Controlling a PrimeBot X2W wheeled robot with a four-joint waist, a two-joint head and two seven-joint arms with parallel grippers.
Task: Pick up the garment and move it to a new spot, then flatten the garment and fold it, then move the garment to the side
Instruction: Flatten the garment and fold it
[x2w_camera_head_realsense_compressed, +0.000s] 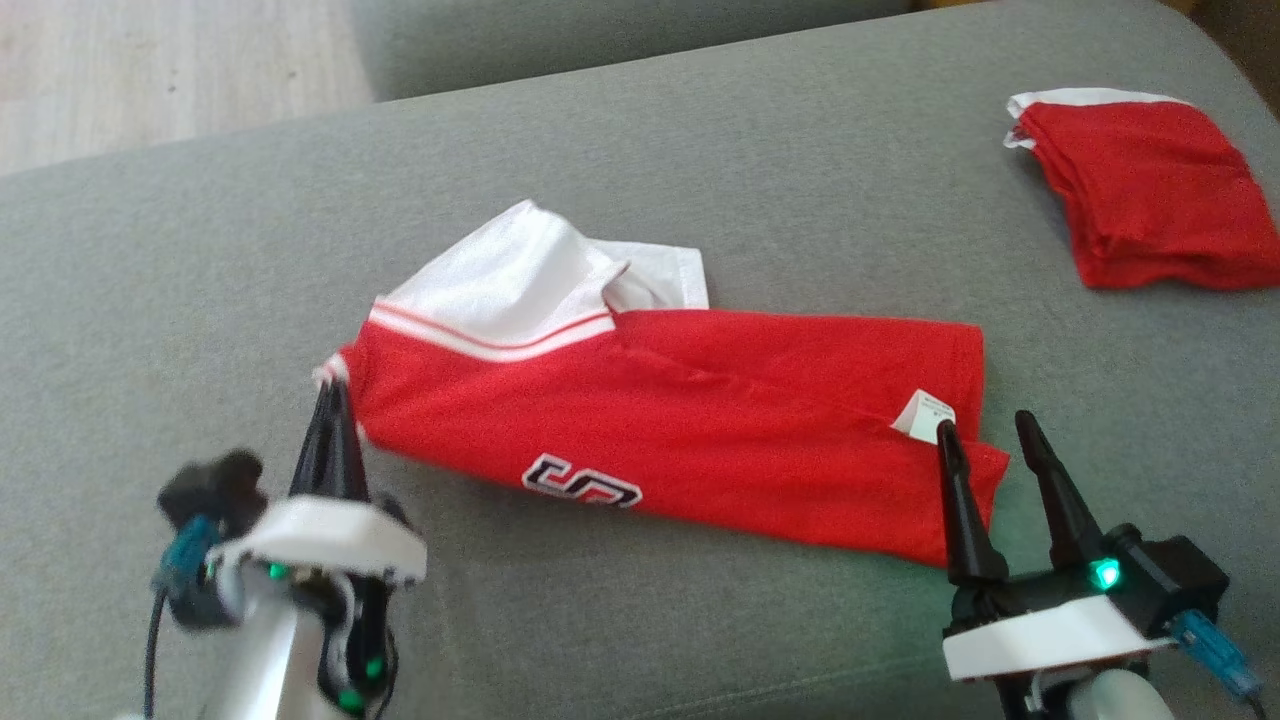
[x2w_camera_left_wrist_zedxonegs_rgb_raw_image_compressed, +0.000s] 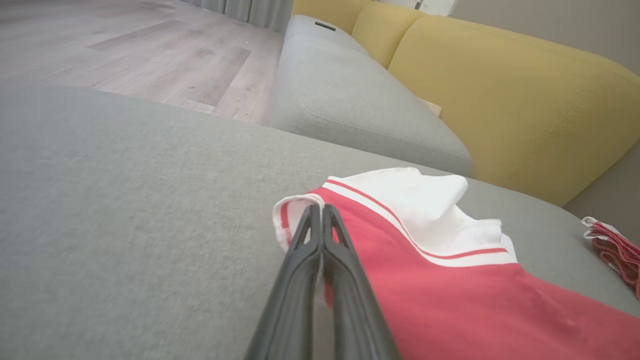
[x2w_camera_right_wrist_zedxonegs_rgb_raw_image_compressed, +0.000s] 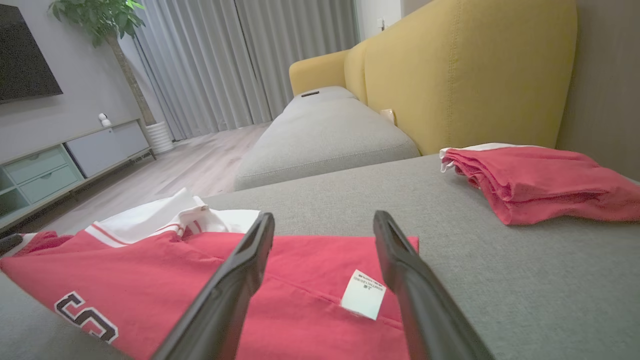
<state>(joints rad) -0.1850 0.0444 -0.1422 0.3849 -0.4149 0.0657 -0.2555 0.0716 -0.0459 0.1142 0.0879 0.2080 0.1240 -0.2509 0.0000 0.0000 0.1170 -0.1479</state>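
The garment (x2w_camera_head_realsense_compressed: 700, 400) is a red shirt with a white sleeve and a dark logo, lying folded lengthwise on the grey sofa seat (x2w_camera_head_realsense_compressed: 700, 150). My left gripper (x2w_camera_head_realsense_compressed: 330, 388) is shut on the garment's left corner, and the white-and-red hem curls over its tips (x2w_camera_left_wrist_zedxonegs_rgb_raw_image_compressed: 320, 210). The red cloth (x2w_camera_left_wrist_zedxonegs_rgb_raw_image_compressed: 450, 290) runs off to the right of those fingers. My right gripper (x2w_camera_head_realsense_compressed: 985, 428) stands open at the garment's right end, one finger beside the white label (x2w_camera_head_realsense_compressed: 925, 415). In the right wrist view the open gripper (x2w_camera_right_wrist_zedxonegs_rgb_raw_image_compressed: 325, 220) frames the label (x2w_camera_right_wrist_zedxonegs_rgb_raw_image_compressed: 364, 294) and the red cloth (x2w_camera_right_wrist_zedxonegs_rgb_raw_image_compressed: 150, 270).
A second red garment (x2w_camera_head_realsense_compressed: 1150, 190) lies folded at the far right of the seat, also seen as a stack (x2w_camera_right_wrist_zedxonegs_rgb_raw_image_compressed: 540, 185). The yellow sofa back (x2w_camera_right_wrist_zedxonegs_rgb_raw_image_compressed: 465, 75) rises behind it. Another grey seat (x2w_camera_left_wrist_zedxonegs_rgb_raw_image_compressed: 350, 100) and wooden floor (x2w_camera_head_realsense_compressed: 150, 70) lie beyond the far edge.
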